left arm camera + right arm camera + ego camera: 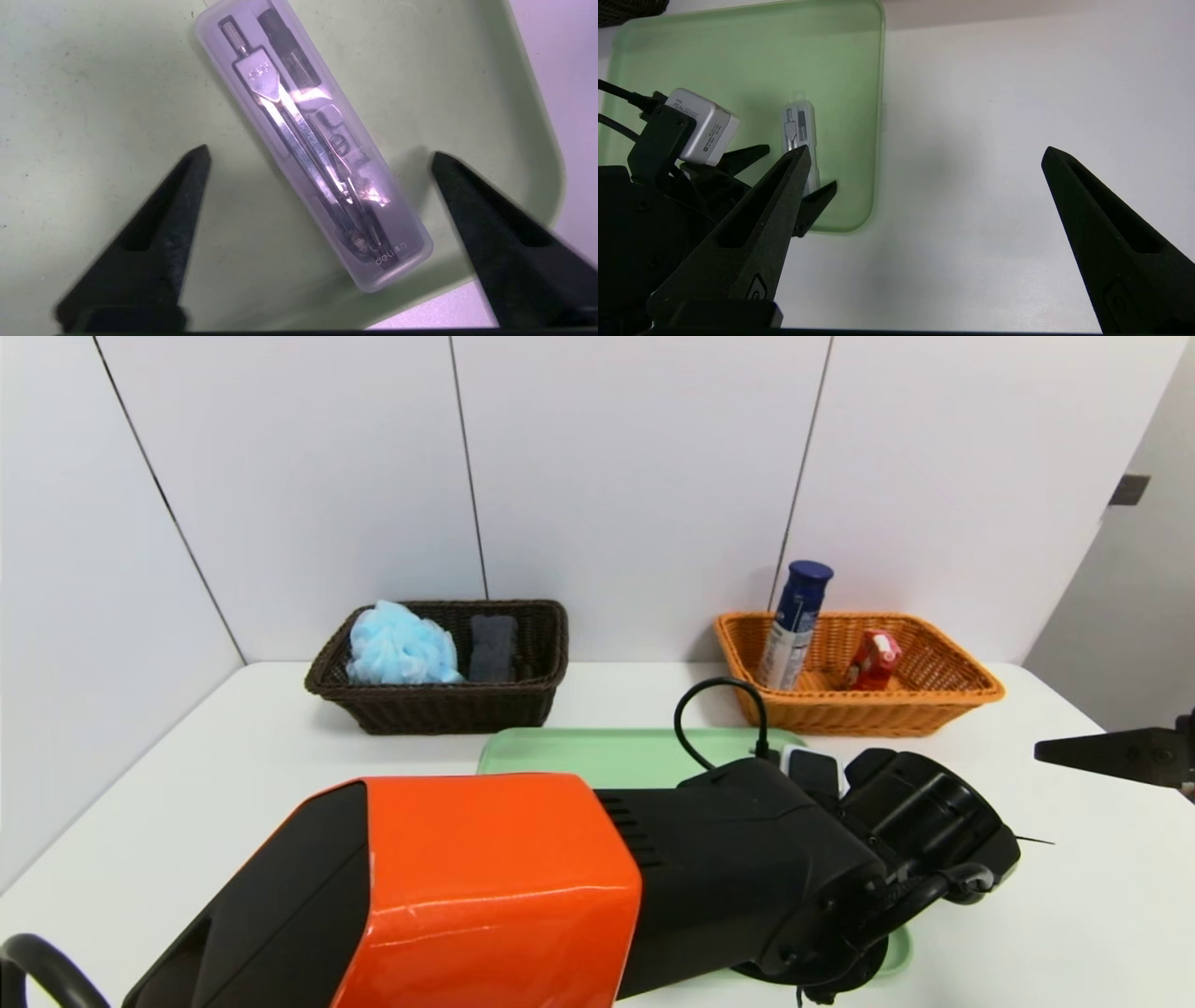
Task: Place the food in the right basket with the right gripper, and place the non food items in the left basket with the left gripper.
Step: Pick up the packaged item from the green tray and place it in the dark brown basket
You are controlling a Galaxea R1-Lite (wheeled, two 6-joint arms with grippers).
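Compass case (312,144), a clear plastic box with a metal drawing compass inside, is lying flat near a corner of the green tray (93,93), turned at a slant to the line between the left end effector (320,156)'s fingertips. That end effector is hovering over it with its fingers spread wide on either side and nothing between them touching, so the step in hand looks like the grasp of this non-food item. To do it well, the wrist would likely need rolling until the fingers are facing the two long sides, since closing across the slant could spin the case or let the smooth plastic slip out. Coming down low enough to catch the side walls without jamming the tips on the tray also matters, as the case is shallow. Closing around the middle should keep it level for the carry to the dark basket (439,705) at the left. The right end effector (924,154) is idling wide open and empty above the white surface (994,140) beside the tray.
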